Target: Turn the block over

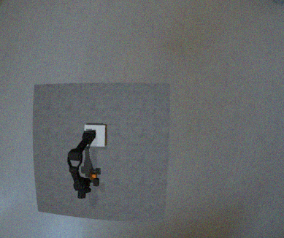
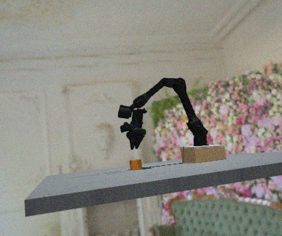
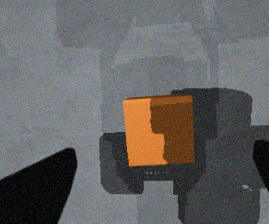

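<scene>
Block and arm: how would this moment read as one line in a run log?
end effector: open, empty, above block | block: orange, resting on table, no mark visible on top | arm: raised

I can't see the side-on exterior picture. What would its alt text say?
A black robot arm hangs its open, empty gripper above a small orange block resting on a grey table, with clear air between them. The arm rises from a tan box base; behind are a pale panelled wall, a wall of pink flowers and a green sofa.
</scene>
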You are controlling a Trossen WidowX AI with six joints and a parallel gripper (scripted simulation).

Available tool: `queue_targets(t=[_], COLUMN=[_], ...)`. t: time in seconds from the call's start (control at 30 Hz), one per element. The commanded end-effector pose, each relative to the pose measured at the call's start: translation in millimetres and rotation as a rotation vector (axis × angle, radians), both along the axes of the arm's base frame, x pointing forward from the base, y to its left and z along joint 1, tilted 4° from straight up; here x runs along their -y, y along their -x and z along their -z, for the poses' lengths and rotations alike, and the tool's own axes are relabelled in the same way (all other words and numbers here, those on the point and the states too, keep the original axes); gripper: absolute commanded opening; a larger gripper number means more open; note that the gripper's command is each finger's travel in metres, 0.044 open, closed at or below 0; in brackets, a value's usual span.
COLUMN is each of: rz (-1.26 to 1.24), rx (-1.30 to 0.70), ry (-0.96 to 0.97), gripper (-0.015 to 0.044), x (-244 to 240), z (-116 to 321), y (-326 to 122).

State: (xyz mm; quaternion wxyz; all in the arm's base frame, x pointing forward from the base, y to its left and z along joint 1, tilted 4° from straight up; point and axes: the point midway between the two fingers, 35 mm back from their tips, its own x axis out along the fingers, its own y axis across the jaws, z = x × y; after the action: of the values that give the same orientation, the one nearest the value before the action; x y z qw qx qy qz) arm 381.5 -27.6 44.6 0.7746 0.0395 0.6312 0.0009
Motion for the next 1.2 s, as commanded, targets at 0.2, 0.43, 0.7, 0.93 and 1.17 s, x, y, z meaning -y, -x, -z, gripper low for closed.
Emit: queue_targets(t=[0.2,0.43,0.7,0.93,1.17], rz=[-0.022,-0.022,-0.022,-0.022,-0.022], rx=[-0.218,-0.218,-0.218,-0.218,-0.219], ry=[-0.004,-0.004,-0.005,-0.005,-0.005], gripper=[0.0440,0.0440,0.0440,0.0440,0.0440], x=[0,-2,-3,-3,-4], z=[-11,21,34,40,51], y=[-7,-7,-6,-6,-6])
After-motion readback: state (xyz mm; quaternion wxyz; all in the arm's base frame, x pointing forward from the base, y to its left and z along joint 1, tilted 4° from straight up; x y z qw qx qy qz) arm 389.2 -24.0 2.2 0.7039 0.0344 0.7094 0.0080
